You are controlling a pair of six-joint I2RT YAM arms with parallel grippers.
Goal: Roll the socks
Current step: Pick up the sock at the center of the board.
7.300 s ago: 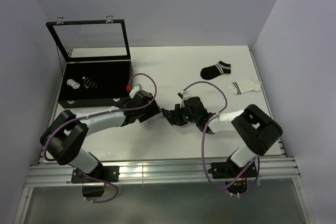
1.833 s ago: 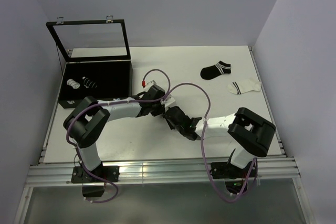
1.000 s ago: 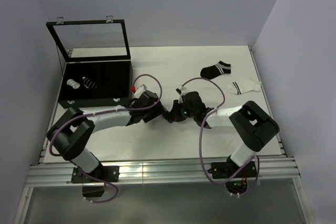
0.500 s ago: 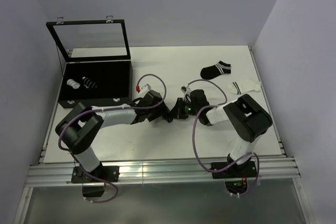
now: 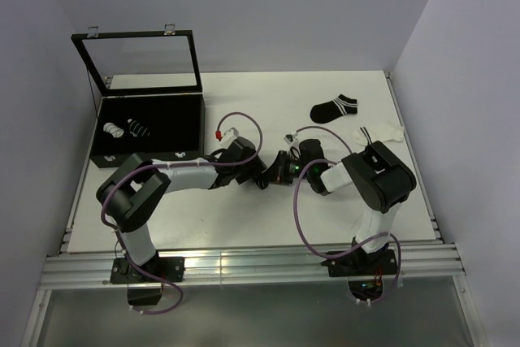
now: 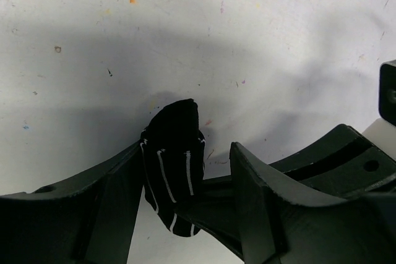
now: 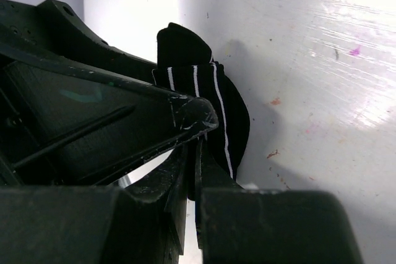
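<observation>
A rolled black sock with white stripes (image 6: 173, 165) hangs at mid-table between both grippers (image 5: 266, 174). My right gripper (image 7: 197, 153) is shut on the lower part of this black sock (image 7: 219, 100), its fingers (image 6: 210, 205) reaching in from the right. My left gripper (image 6: 185, 153) is open around the bundle. The left finger (image 6: 114, 202) touches the sock and the right finger (image 6: 253, 196) stands apart from it. A flat black sock (image 5: 334, 108) and a flat white sock (image 5: 382, 131) lie at the back right, the white one partly hidden behind my right arm.
A black box (image 5: 188, 129) with its glass lid (image 5: 142, 62) raised stands at the back left. It holds a white rolled sock (image 5: 114, 130) and a black rolled sock (image 5: 139, 128). Cables loop above both wrists.
The left jaws have narrowed around the rolled sock. The right arm's elbow has swung in towards the left while its gripper stays shut on the sock at mid-table.
</observation>
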